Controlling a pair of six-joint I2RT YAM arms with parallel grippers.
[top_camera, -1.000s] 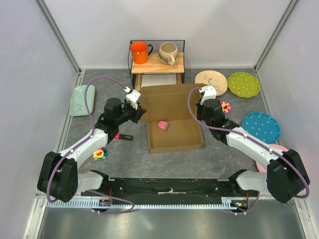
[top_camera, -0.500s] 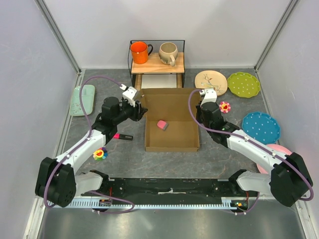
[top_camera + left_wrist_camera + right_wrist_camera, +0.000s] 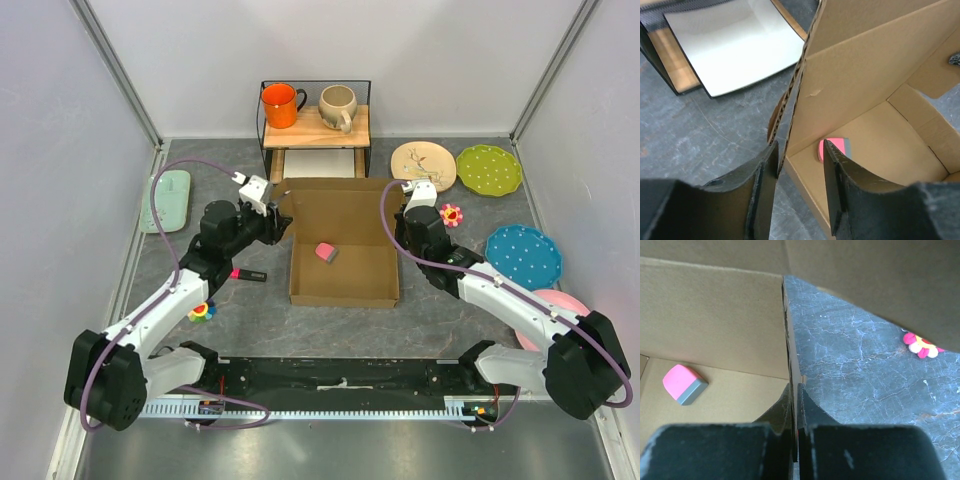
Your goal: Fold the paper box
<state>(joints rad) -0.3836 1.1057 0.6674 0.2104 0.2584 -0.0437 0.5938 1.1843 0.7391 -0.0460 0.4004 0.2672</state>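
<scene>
The paper box [image 3: 350, 272] is a shallow brown cardboard tray with its walls raised, lying mid-table with a pink eraser [image 3: 326, 251] inside. My left gripper [image 3: 284, 222] is at its left wall. In the left wrist view the left gripper [image 3: 800, 152] stands open and straddles that wall [image 3: 860, 70]; the wall's edge lies close to the left finger [image 3: 765, 172]. My right gripper [image 3: 400, 214] is at the right wall. In the right wrist view the right gripper [image 3: 795, 390] is shut on the thin edge of that wall [image 3: 715, 315].
Behind the box stands a wire rack [image 3: 315, 128] holding an orange mug [image 3: 280, 104] and a beige mug [image 3: 337, 106], with a white tray [image 3: 320, 160] under it. Plates [image 3: 488, 168] lie at the right, a pale green dish [image 3: 167, 198] at the left. A flower toy [image 3: 452, 214] and a marker [image 3: 248, 274] lie nearby.
The left gripper has opened and let go of the left wall. The box has turned from skewed to square with the table. The right gripper stays clamped on its wall.
</scene>
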